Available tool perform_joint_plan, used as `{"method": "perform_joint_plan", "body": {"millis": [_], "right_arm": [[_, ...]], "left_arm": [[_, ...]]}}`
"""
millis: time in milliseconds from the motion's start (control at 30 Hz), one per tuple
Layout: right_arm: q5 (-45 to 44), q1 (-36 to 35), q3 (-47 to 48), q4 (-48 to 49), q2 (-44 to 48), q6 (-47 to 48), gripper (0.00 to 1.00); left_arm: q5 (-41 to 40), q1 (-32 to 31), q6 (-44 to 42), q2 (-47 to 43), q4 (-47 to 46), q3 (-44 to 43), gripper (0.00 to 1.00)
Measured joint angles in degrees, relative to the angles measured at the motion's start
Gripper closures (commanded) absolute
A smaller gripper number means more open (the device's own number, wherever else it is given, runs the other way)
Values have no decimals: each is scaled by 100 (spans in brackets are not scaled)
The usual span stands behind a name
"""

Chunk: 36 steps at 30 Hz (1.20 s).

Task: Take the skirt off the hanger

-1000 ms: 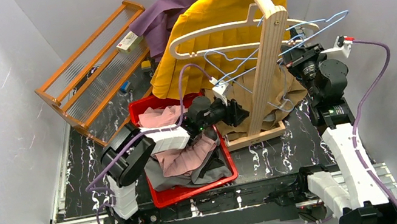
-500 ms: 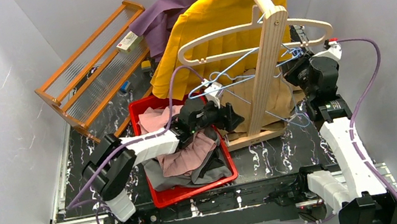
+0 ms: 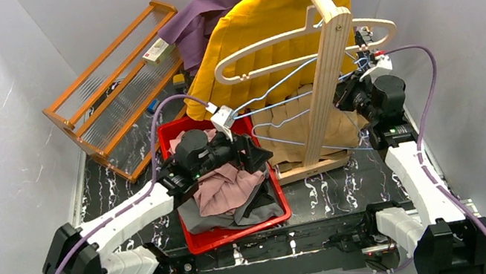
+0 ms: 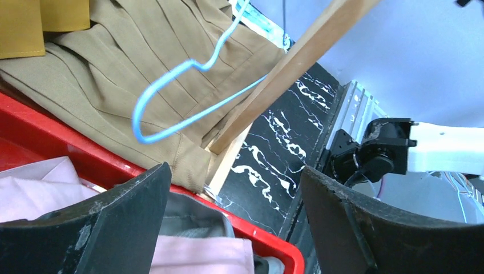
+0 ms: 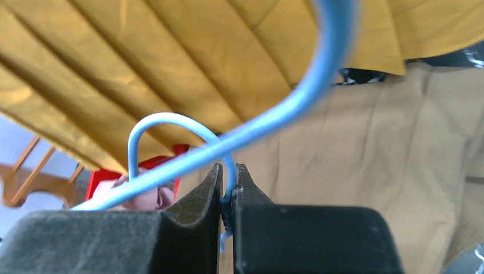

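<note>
Top view: left gripper is back from rack foot and now over red bin; jaws have spread wide, nothing held; tan skirt remains at rack foot; judged release step, skirt dropped.
Bin holds pink garment and grey garment.
Left wrist: skirt edge overlaps bin rim; blue hanger in front; attachment not discernible.
Right wrist: right gripper clamped on hanger wire.
</note>
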State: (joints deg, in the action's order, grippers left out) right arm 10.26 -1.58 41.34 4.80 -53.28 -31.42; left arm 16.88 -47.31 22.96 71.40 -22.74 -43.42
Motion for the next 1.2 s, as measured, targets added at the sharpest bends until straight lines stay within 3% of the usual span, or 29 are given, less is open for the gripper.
{"method": "perform_joint_plan", "body": {"millis": [133, 267, 667, 700, 733, 767, 967, 1067, 1200], "right_arm": [[774, 0, -162, 354, -98, 203, 100], [1495, 0, -354, 739, -122, 369, 100], [2747, 0, -374, 1342, -424, 509, 100], [2796, 0, -374, 1357, -433, 509, 52], [2835, 0, -374, 1375, -433, 509, 97], [2892, 0, -374, 1397, -433, 459, 100], [3189, -9, -374, 1565, -433, 461, 100], [3274, -9, -374, 1606, -433, 461, 100], [3307, -7, -374, 1615, -433, 461, 100]], "left_arm": [[-181, 11, -7, -509, 511, -52, 18], [-409, 39, -94, -470, 1141, -629, 18], [361, 63, 76, 1250, 723, -1307, 28], [393, 52, 149, 1373, 632, -1307, 29], [437, 35, 229, 1488, 509, -1307, 30], [463, 31, 271, 1556, 431, -1307, 32], [643, -55, 619, 1875, -262, -1311, 54], [590, -59, 625, 1932, -297, -1311, 61], [461, -59, 562, 1971, -275, -1355, 79]]}}
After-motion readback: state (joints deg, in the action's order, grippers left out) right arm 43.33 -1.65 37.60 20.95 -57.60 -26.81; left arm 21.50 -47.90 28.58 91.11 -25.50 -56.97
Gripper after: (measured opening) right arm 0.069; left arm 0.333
